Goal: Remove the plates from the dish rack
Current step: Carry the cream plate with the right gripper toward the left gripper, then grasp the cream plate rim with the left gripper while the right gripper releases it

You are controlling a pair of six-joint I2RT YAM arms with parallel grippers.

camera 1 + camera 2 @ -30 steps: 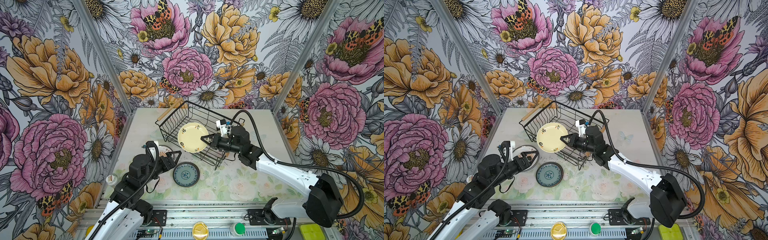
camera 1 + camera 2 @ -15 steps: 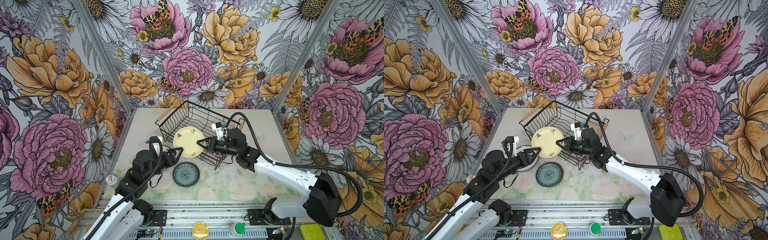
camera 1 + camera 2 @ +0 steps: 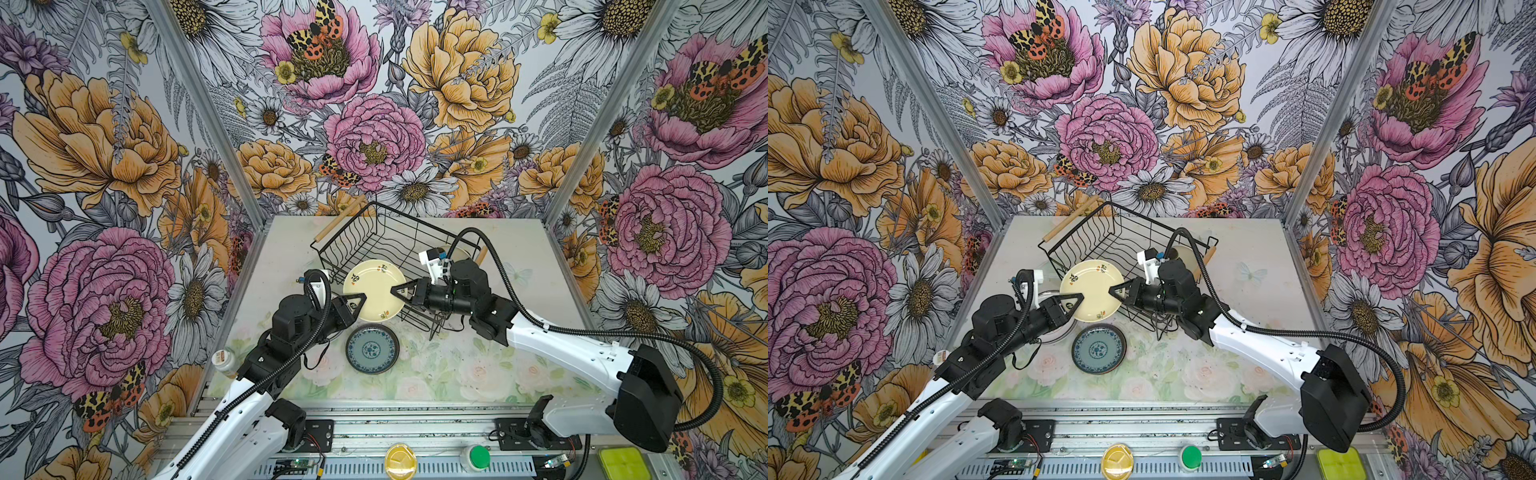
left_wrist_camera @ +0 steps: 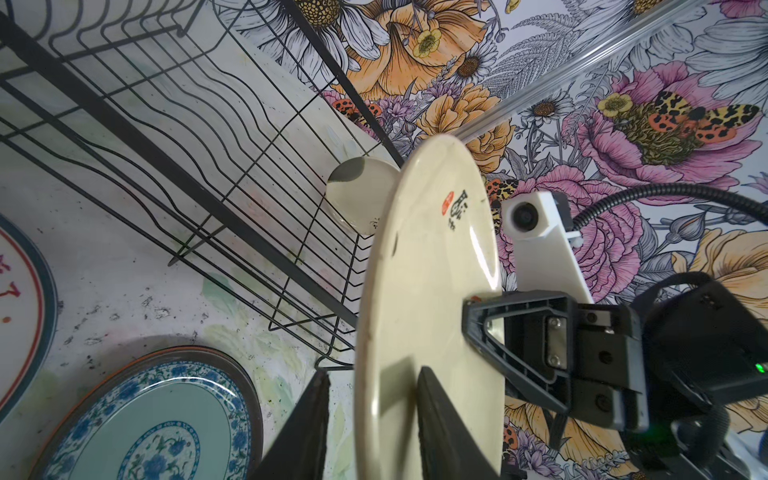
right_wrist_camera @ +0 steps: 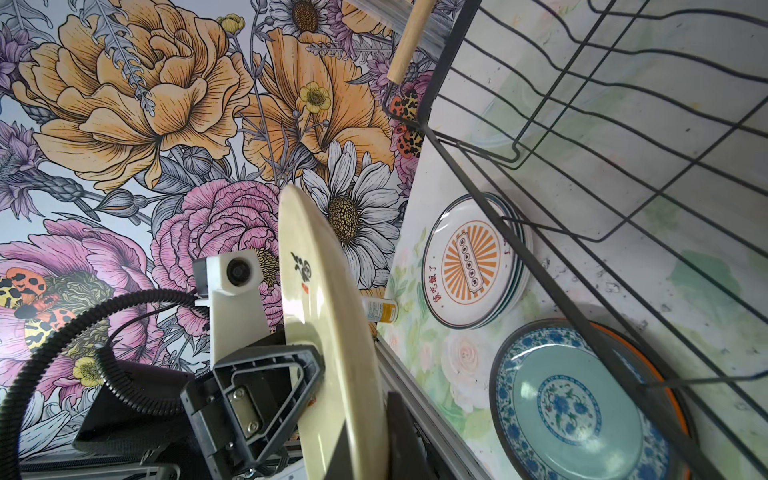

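rack: worktop, back middle
plate: above worktop, at rack's front
front stack: before plate
left stack: left of front stack

We're looking into a staged robot lab cell: tall flower-printed wall panels are boxing in a pale floral-print tabletop, and a slotted aluminium rail is carrying a round green push button along its near edge.

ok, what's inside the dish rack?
One cream plate with a black patch sits by the dish rack's right-hand handle. The right arm and the held plate cover its near corner.
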